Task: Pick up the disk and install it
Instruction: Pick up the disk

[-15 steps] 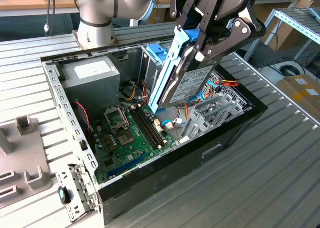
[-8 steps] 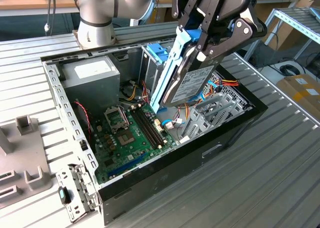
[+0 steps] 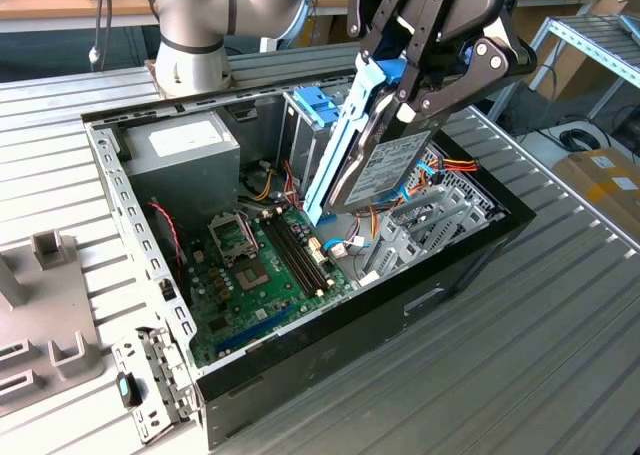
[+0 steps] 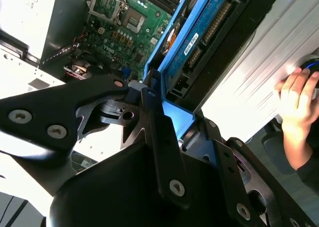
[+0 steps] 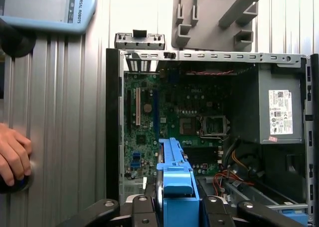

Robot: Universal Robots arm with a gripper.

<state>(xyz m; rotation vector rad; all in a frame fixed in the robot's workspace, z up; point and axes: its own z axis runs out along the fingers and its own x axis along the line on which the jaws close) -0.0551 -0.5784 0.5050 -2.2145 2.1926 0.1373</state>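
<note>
- The end effector point(image 3: 396, 77) is clenched on the disk point(image 3: 388, 165), grasping its blue-framed upper end.
- The disk hangs tilted above the open computer case point(image 3: 400, 310), over the circuit board point(image 3: 262, 265).
- A person's hand point(image 5: 12, 154) is near the counter point(image 3: 560, 355) edge, apart from the case.

Bright, even, diffuse light fills the exterior view: the ribbed table point(image 3: 540, 355) around the pincer point(image 3: 396, 90) gleams pale under soft shadows, while the open computer case point(image 3: 330, 345) beneath it lies dimmer. In the second wrist view the table beside the pincer is blown out to white, the pincer's black metal goes almost to silhouette, and the blue edge of the disk point(image 4: 199, 42) it clamps glows. In the first wrist view the table is washed pale, and the case's recess beside the pincer sinks dark.
</note>
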